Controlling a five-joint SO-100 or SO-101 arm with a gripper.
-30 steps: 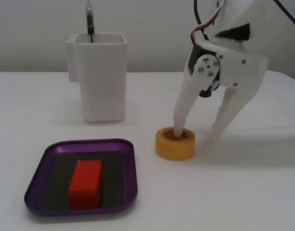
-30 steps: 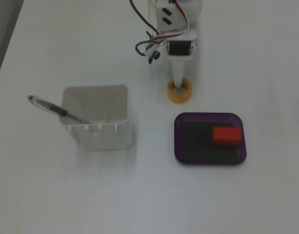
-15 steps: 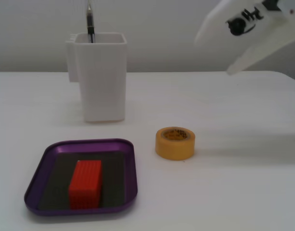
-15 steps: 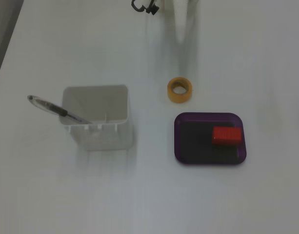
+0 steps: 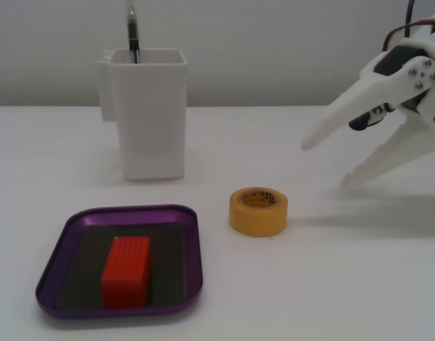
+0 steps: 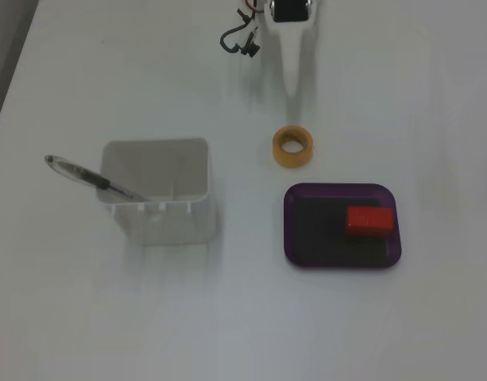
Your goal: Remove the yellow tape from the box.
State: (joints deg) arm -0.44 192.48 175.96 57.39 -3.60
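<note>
1. Nearest in a fixed view, the box (image 5: 192,249), a shallow purple tray with rounded rim and dark floor, holds a ribbed red block (image 5: 125,271). Just beside it on the table stands the yellow tape (image 5: 257,211), flat, core upward. White plastic gripper (image 5: 325,165) hangs apart, fingers spread wide, empty.

2. From above, the tape (image 6: 293,148) lies between gripper (image 6: 291,86) and box (image 6: 295,230); finger spread cannot be told. A pen (image 6: 88,176) leans in the white container (image 6: 175,218).

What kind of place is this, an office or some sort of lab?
Probably a hobby or lab workbench: a plain white table, a white plastic two-finger gripper, open, and practice props such as a yellow tape roll beside a purple tray.
</note>
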